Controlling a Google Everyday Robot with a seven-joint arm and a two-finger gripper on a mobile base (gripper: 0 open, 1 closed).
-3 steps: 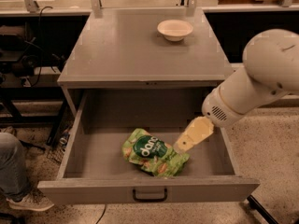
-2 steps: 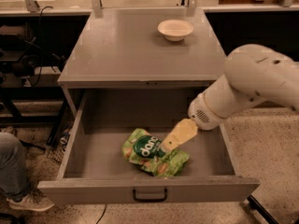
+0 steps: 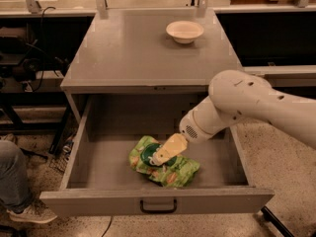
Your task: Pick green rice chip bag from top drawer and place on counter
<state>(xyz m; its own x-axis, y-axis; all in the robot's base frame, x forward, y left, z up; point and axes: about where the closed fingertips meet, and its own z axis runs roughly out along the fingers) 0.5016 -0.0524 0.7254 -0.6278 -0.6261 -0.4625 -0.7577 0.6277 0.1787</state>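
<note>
Arm angled down-left into top drawer [image 3: 81, 147]; my hand [image 3: 158, 157] over green rice chip bag [image 3: 174, 172]; grip unreadable.

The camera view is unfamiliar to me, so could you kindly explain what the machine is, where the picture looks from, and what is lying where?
The white, rounded arm coming in from the right belongs to a mobile robot. At its end is a cream-coloured pincer, which reaches down into the open top drawer and sits right over the green rice chip bag lying on the drawer floor. Whether it has hold of the bag cannot be told. The one picture looks down on the scene from above and in front; where the camera is mounted is not known. On the counter, towards the back right, stands a cream bowl. A person's leg shows at the lower left.
</note>
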